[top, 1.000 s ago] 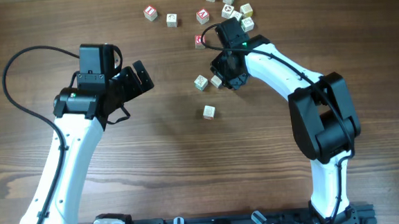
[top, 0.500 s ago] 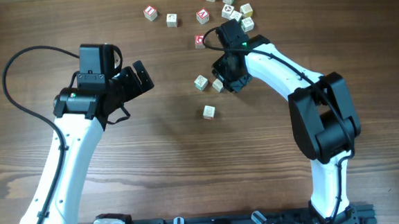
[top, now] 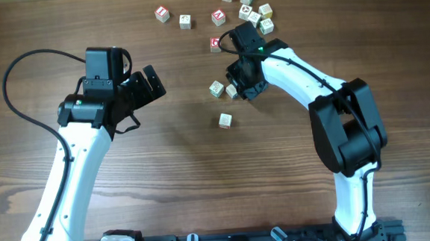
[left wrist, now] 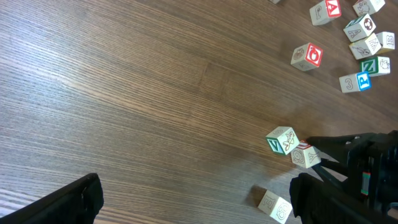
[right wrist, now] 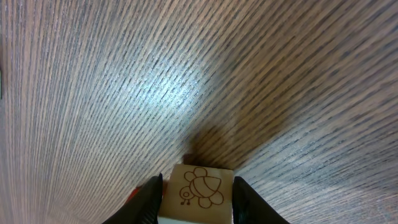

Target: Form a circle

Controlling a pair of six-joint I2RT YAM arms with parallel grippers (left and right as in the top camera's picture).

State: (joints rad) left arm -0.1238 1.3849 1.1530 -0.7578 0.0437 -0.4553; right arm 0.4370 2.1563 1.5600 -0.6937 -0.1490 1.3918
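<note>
from above, my right gripper [top: 237,86] has crept a little to the left over the last second, bringing the cube [top: 232,91] it holds up against the green cube [top: 217,88]. my left gripper [top: 151,83] has not stirred and hangs wide open, well apart from the work. so the circle [top: 224,90] is only begun, i judge: two cubes meet near the middle of the table [top: 166,176], the third cube [top: 225,121] lies below them and apart, and the scatter [top: 256,15] sits beyond at the far edge. the pair's line runs nearly straight across the table, left to right, so the third cube has to close in from the near side. in the left wrist view my left fingers [left wrist: 62,202] show as dark tips at the bottom corners, far apart with nothing between. the cube touches the green one near a corner and sits skew to it, while the third cube stays clear of both. in the right wrist view my right fingers [right wrist: 148,198] are clamped on two opposite sides of the cube, its turtle face up toward the camera. a cube has no long axis, so only its turn matters, and here it sits square between my fingers. its neighbours are out of this view.
</note>
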